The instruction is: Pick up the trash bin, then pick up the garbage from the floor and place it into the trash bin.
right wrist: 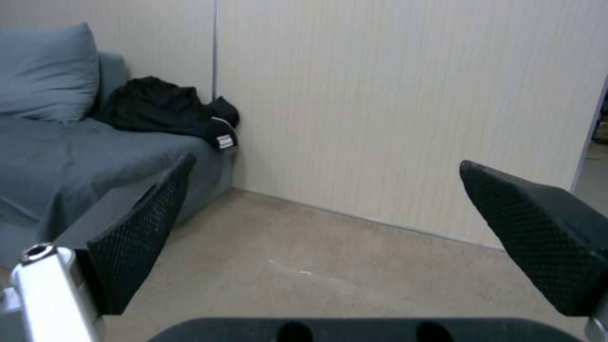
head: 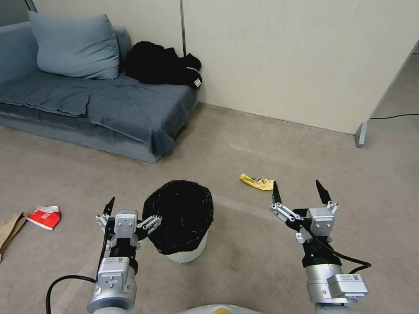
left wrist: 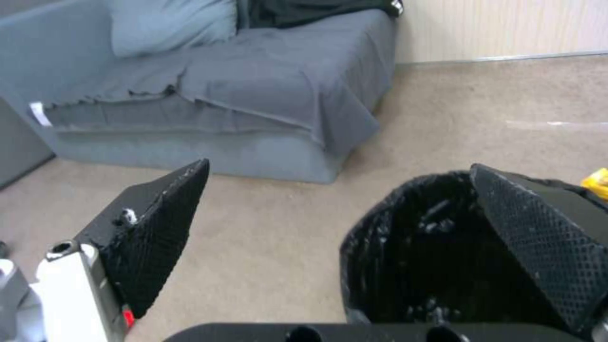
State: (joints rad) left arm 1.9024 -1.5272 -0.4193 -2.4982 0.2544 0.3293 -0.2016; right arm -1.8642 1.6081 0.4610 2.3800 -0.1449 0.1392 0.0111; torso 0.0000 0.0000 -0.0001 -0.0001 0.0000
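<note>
The trash bin (head: 187, 253), white with a black bag liner (left wrist: 405, 247), stands on the carpet just in front of me. My left gripper (head: 131, 204) is open at the bin's left rim; one finger (left wrist: 538, 237) hangs over the bin's mouth and the other finger (left wrist: 158, 223) is outside it. My right gripper (head: 297, 184) is open in the air to the right of the bin, holding nothing. Of the garbage, a yellow wrapper (head: 257, 182) lies on the floor beyond the right gripper. A red-white carton (head: 44, 216) and a brown paper bag (head: 9, 229) lie at the far left.
A blue-grey sofa (head: 109, 109) with a pillow (head: 74, 46) and black clothes (head: 161, 63) stands at the back left. A beige partition wall (head: 297, 56) runs behind, with a metal foot (head: 361, 134) and a black cable (head: 395, 116) at the right.
</note>
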